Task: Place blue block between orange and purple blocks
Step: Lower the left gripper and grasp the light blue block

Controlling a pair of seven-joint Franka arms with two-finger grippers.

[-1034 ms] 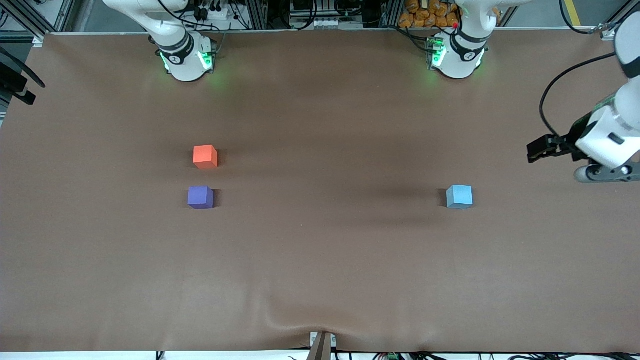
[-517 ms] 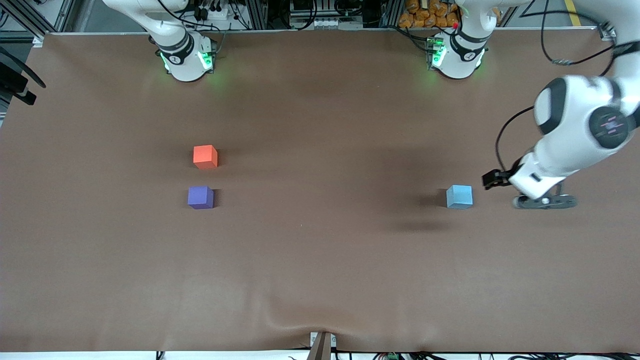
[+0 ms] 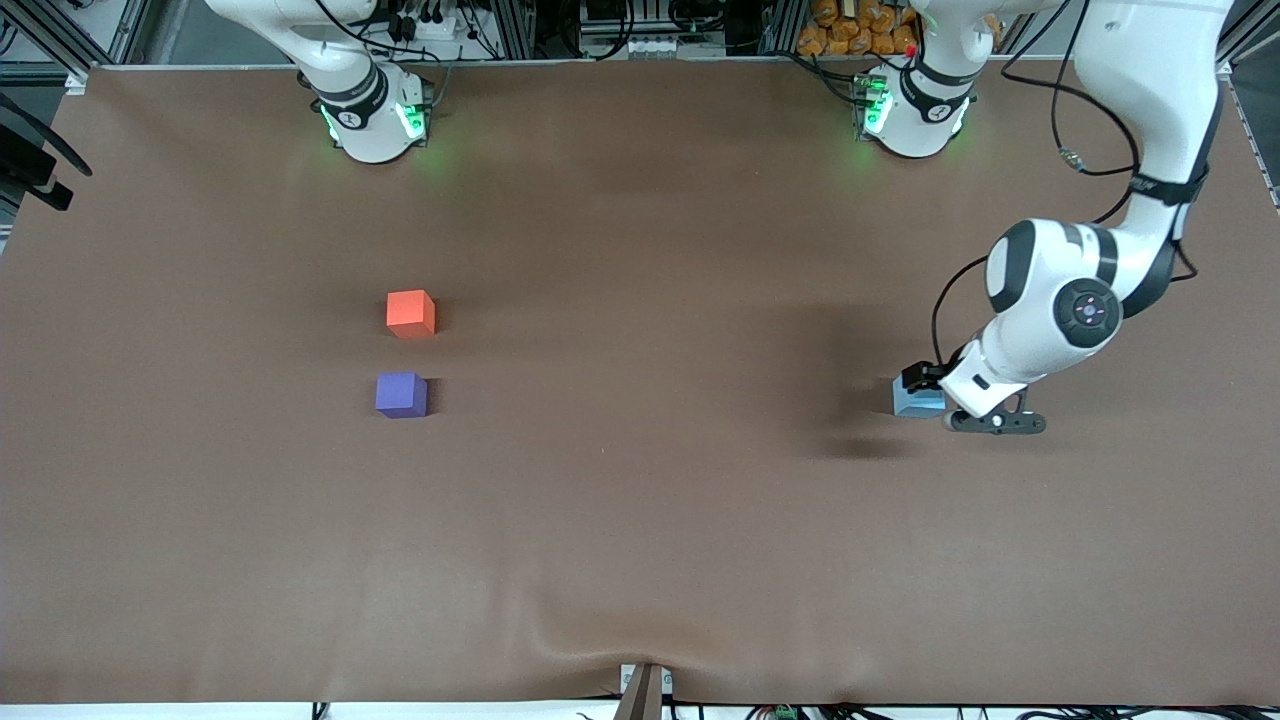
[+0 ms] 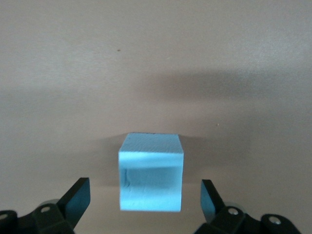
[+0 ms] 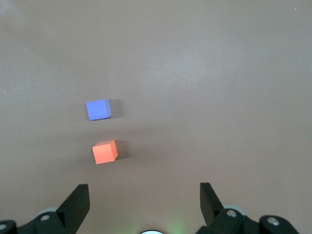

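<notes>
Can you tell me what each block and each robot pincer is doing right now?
blue block: flat on the table, not gripped, below the open fingers.
orange block: on the table, untouched.
purple block: on the table, untouched, apart from the orange one, nearer the front camera.
left pincer: open, low over the blue block.
right pincer: open, high over the table, waiting.

Left gripper (image 4: 145, 197) low over table, fingers (image 4: 78, 197) spread apart, right gripper (image 5: 144, 202) waiting high, fingers apart

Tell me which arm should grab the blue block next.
Left. The left gripper is open over the blue block. The right gripper waits high over the orange block and purple block.
</notes>
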